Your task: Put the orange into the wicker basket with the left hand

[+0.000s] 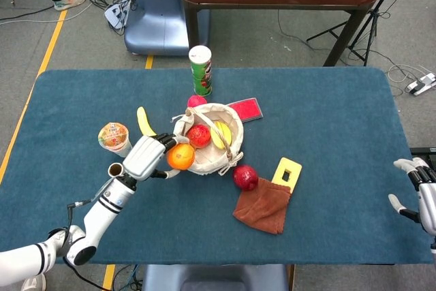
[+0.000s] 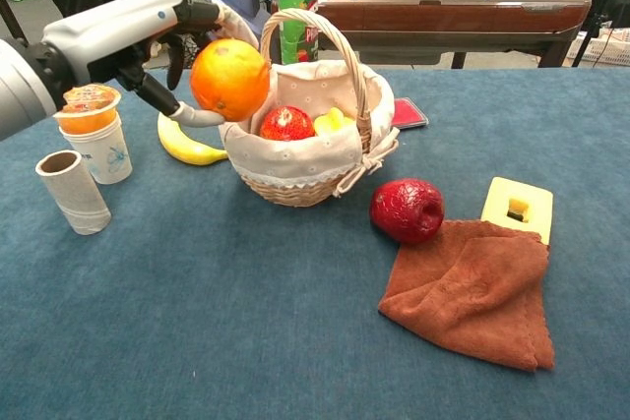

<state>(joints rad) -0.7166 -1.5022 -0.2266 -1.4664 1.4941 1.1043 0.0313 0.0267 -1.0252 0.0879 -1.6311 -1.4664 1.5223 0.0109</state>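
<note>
Left of frame, chest view: a cardboard tube is seen standing upright on the blue-covered counter, with a sealed plastic cup of orange dessert just behind it and a yellow banana beside the cup.

The round orange fruit is gripped by the left hand, fingers wrapped over its top and far side. It is held off the counter, at the left rim of the cloth-lined wicker basket, level with the arched handle.

Risks, as judged:
- The orange appears not fully over the opening. Early release could let it strike the rim and roll off toward the banana.
- The handle arches close beside the hand; a sideways approach could knock it and shift or tip the basket.
- Space inside is limited: a red apple-like fruit and a yellow fruit are already held there. A drop from height could bounce out.

Right of the basket lie a dark red fruit and a brown cloth.

Far right edge, head view: the right hand is seen empty, fingers apart.
</note>
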